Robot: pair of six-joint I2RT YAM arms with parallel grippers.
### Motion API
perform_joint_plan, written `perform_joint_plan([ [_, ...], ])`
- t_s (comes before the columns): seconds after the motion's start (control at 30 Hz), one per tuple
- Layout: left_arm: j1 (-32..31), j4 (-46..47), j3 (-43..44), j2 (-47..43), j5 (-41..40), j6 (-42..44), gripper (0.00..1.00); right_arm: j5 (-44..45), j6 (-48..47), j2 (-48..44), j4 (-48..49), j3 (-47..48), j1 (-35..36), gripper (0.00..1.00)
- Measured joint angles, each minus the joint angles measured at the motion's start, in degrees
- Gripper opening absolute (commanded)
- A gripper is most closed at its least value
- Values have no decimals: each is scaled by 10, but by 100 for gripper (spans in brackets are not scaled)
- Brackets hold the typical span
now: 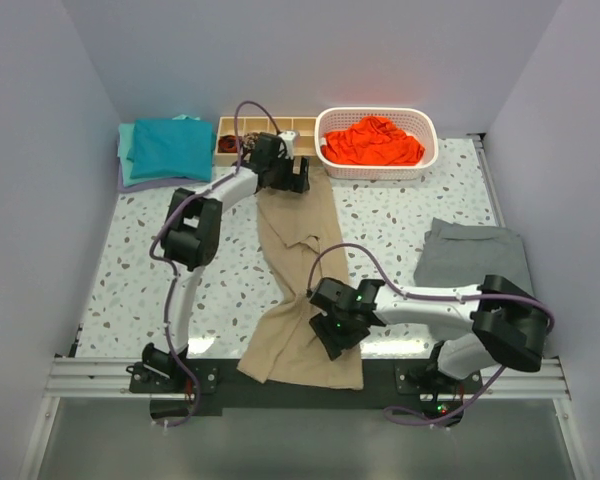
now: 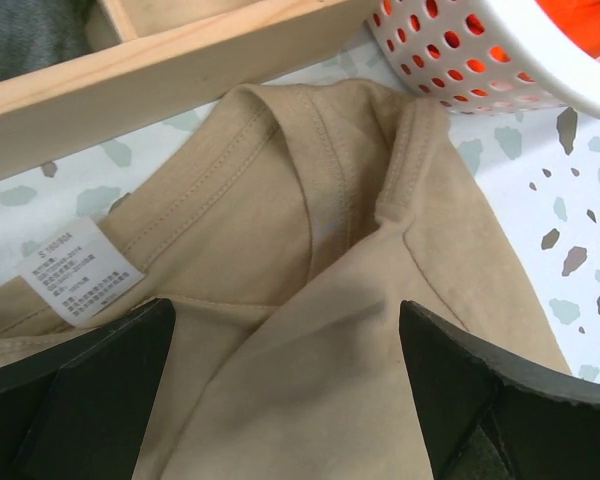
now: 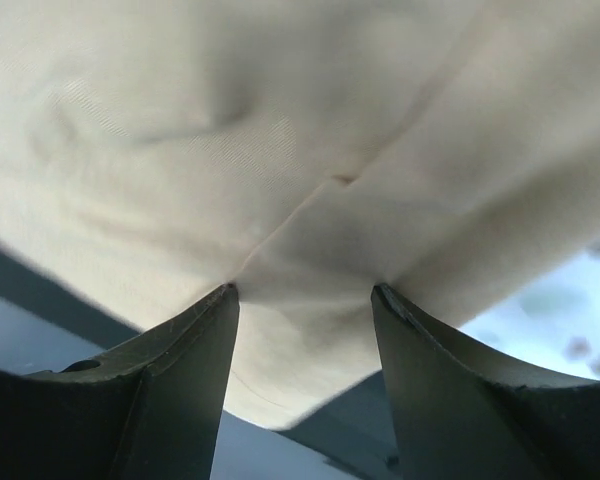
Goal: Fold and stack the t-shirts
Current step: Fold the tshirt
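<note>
Down the middle of the top view, the tan shirt (image 1: 300,260) lies stretched in a long, narrow, rumpled strip, its collar at the upper centre and its hem over the table's (image 1: 400,220) near edge at the bottom centre. In the left wrist view the shirt (image 2: 320,300) shows its ribbed collar and a white label (image 2: 80,270) at lower left. The left gripper (image 1: 292,175) sits over the collar with its jaws spread wide; in its own view the gripper (image 2: 285,305) straddles the cloth just below the neckline. The right gripper (image 1: 332,335) rests on the strip's lower part, right of centre. In the right wrist view its jaws stand partly apart, and the gripper (image 3: 302,290) has both tips against the shirt (image 3: 280,150), where a crease runs between them.

At upper left of the top view, teal shirts (image 1: 170,147) lie stacked flat. At upper right, an orange shirt (image 1: 375,140) is heaped in a white basket (image 1: 380,172). Between them stands a wooden tray (image 1: 225,152), just beyond the collar. A grey cloth (image 1: 475,255) lies folded at the right.
</note>
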Motion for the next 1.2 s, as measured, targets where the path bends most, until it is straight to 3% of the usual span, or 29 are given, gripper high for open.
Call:
perform_joint_plan([
  [0.4, 31, -23, 15, -1, -11, 13, 100, 112, 70, -124, -150, -30, 0, 61],
  [0.6, 35, -29, 16, -7, -41, 37, 100, 173, 50, -201, -179, 49, -1, 67],
  [0.8, 35, -32, -5, -64, -24, 30, 100, 233, -5, -142, -143, 122, -55, 67],
  [1.0, 34, 1, -116, -182, 54, -14, 100, 234, -49, -77, -101, 128, -120, 67],
  [1.2, 15, 24, -192, -197, 101, -48, 100, 229, -66, -76, -71, 128, -166, 67],
])
